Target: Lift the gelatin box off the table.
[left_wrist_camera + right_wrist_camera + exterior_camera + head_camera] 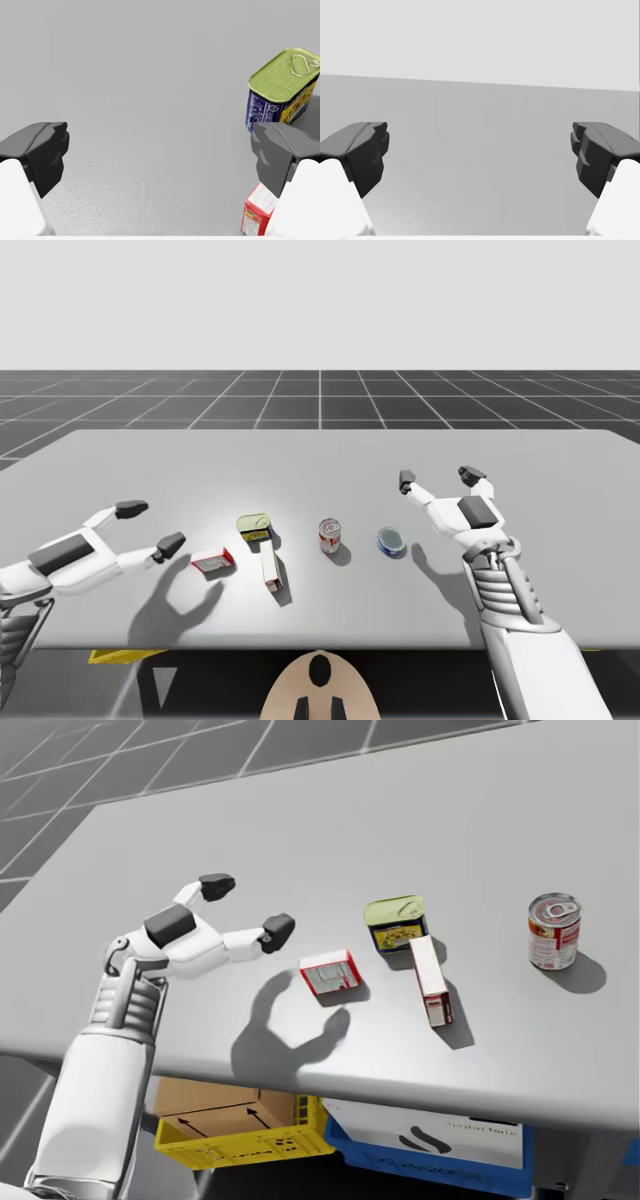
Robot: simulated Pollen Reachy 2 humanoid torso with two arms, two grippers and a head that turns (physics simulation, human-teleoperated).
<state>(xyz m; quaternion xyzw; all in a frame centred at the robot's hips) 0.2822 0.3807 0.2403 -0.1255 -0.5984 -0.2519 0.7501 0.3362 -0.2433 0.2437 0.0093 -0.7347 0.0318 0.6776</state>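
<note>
On table (150, 455), nr front edge: sm. red box (213, 561), flat, just beside L gripper (152, 527), not touching; jaws wide apart, nothing btwn. R gripper (438, 480) well apart, jaws spread, empty. Also: blue tin (255, 528), long box (271, 570), red can (330, 535), round tin (391, 541).

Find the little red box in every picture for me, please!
High view: the little red box lies left of the green-lidded can, near my left jaws.
Head view: the box lies left of that can, just past my left jaws.
Left wrist view: the box sits beside one jaw, nearer than the can.
Right wrist view: table ahead of my right jaws.
Shared landmark: the green-lidded can.
</note>
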